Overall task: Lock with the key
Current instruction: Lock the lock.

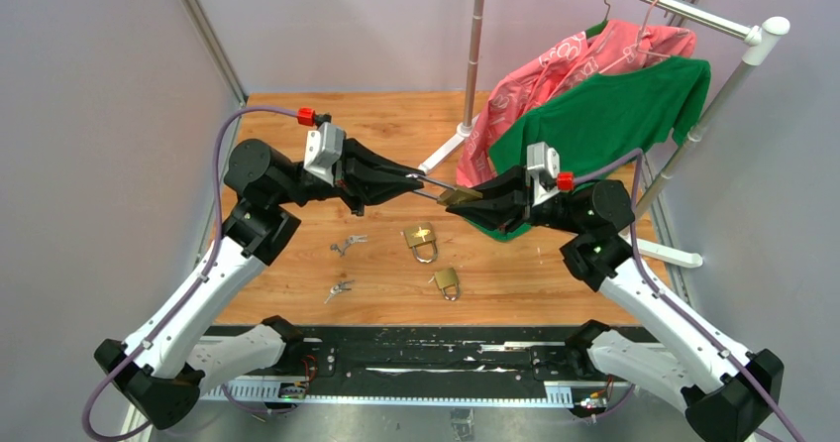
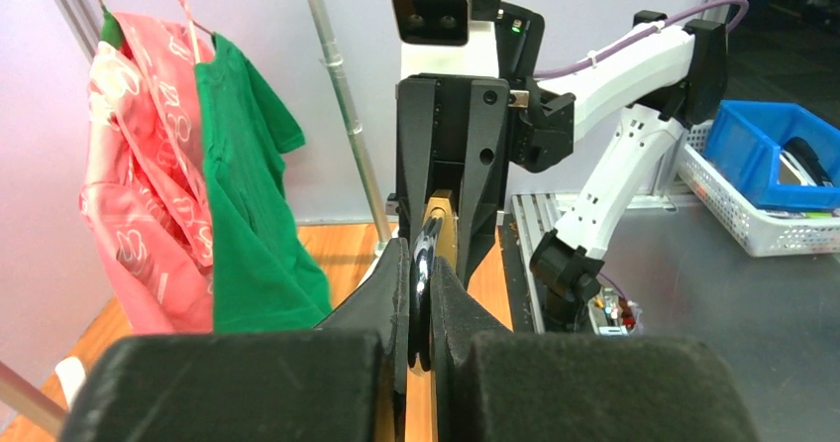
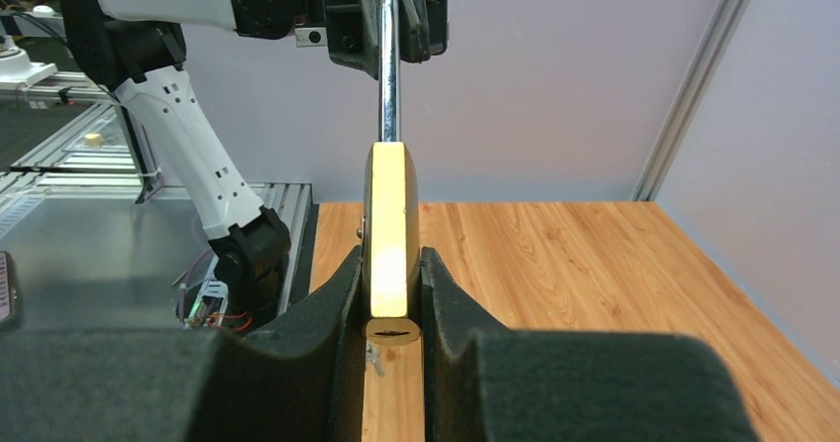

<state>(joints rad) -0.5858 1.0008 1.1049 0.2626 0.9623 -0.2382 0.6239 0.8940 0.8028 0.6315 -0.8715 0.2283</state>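
A brass padlock (image 1: pixel 460 196) hangs in the air between both arms, above the wooden table (image 1: pixel 297 145). My right gripper (image 1: pixel 475 198) is shut on its brass body (image 3: pixel 392 234), with the empty keyhole (image 3: pixel 392 335) facing the right wrist camera. Its steel shackle (image 3: pixel 389 85) points away into my left gripper (image 3: pixel 389 26), which is shut on it. In the left wrist view the shiny shackle (image 2: pixel 424 264) sits pinched between the left gripper (image 2: pixel 421 269) pads. Two small bunches of keys (image 1: pixel 348 245) (image 1: pixel 338 288) lie on the table below, apart from both grippers.
Two more brass padlocks (image 1: pixel 422 241) (image 1: pixel 447 281) lie on the table near the front. A clothes rack (image 1: pixel 475 55) with a green shirt (image 1: pixel 604 115) and a pink one (image 1: pixel 565 60) stands back right, just behind the right arm. A blue bin (image 2: pixel 763 150) sits off the table.
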